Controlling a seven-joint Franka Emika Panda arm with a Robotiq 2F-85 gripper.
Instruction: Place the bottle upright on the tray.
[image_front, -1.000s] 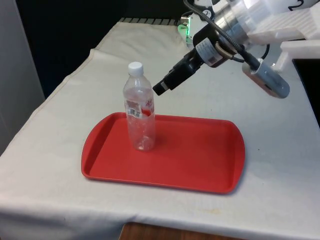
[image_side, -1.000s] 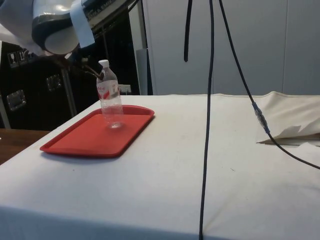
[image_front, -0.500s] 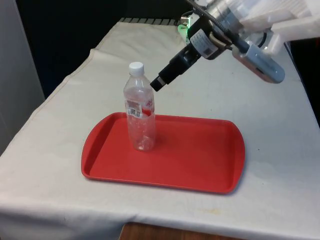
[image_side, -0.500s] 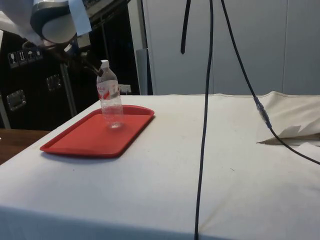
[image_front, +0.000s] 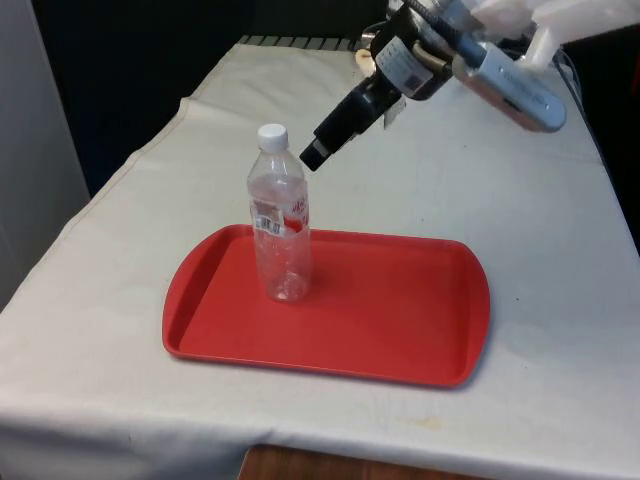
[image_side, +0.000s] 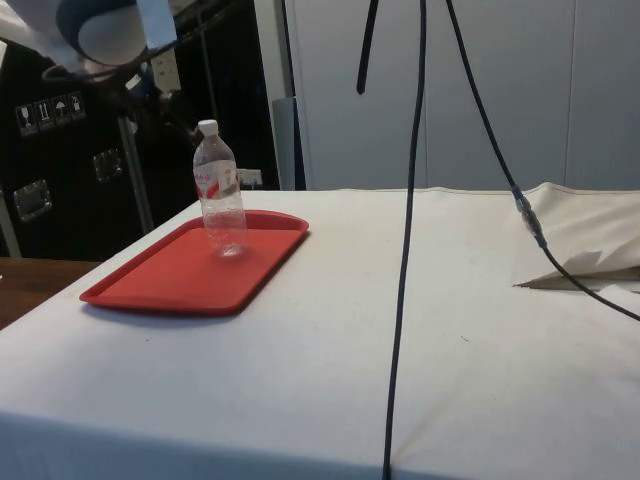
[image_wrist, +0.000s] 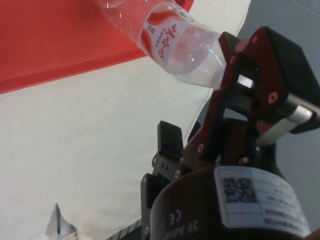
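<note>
one clear ribbed plastic bottle (image_front: 279, 222) upright on glossy red tray (image_front: 400, 320).

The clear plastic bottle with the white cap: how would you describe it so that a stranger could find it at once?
Look for the flat red plastic tray on the table's white cloth. The clear plastic bottle stands upright on the tray, toward the front view's left. It is the one thing on the tray, with a white screw cap and a red and white label.
</note>
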